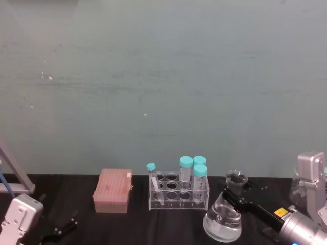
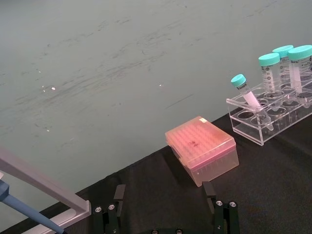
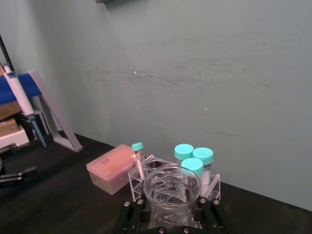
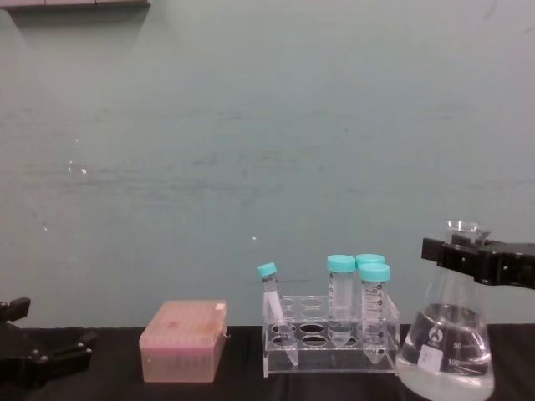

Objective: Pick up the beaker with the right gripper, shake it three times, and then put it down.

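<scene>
The beaker [image 4: 445,342] is a clear conical flask with some clear liquid, at the table's right, next to the tube rack. My right gripper [image 4: 468,255] comes in from the right and is shut on its narrow neck just under the flared rim. From the head, the black jaws of the right gripper [image 1: 237,191] clamp the neck of the beaker [image 1: 222,222]. The right wrist view looks down into the beaker's rim [image 3: 171,187] between the fingers [image 3: 131,214]. I cannot tell whether its base touches the black table. My left gripper [image 1: 59,229] rests open at the near left.
A clear tube rack [image 1: 179,196] with several teal-capped tubes stands left of the beaker. A pink tip box [image 1: 113,190] sits further left. A pipette stand [image 3: 48,107] is at the far left. A green wall closes the back of the table.
</scene>
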